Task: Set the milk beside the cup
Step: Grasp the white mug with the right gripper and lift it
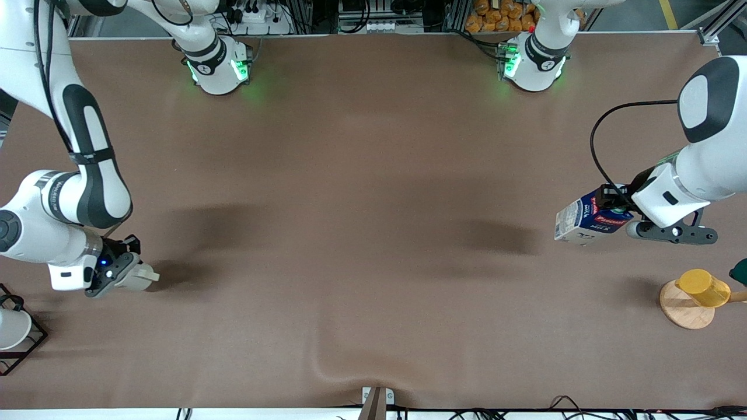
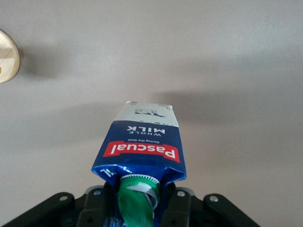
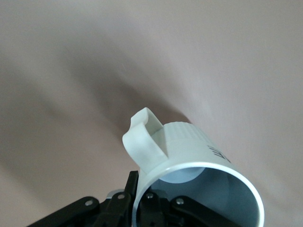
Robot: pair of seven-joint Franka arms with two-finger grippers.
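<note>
My left gripper (image 1: 611, 205) is shut on the gabled top of the milk (image 1: 585, 220), a dark blue and white carton with a red label. It holds the carton upright above the table at the left arm's end. In the left wrist view the green cap (image 2: 137, 198) sits between my fingers (image 2: 181, 207), and the milk (image 2: 142, 142) points away from the left gripper (image 2: 141, 209). My right gripper (image 1: 124, 267) is shut on the rim of the cream-white cup (image 1: 140, 279), held upright low over the right arm's end. The right wrist view shows the cup (image 3: 189, 146), its handle (image 3: 144, 137) and the right gripper (image 3: 141, 197).
A yellow cup (image 1: 702, 287) hangs on a wooden mug stand with a round base nearer the front camera than the milk; the base also shows in the left wrist view (image 2: 6, 56). A black wire rack (image 1: 26, 344) with a plain white cup (image 1: 10, 328) stands at the right arm's end. The cloth wrinkles near the front edge (image 1: 344, 368).
</note>
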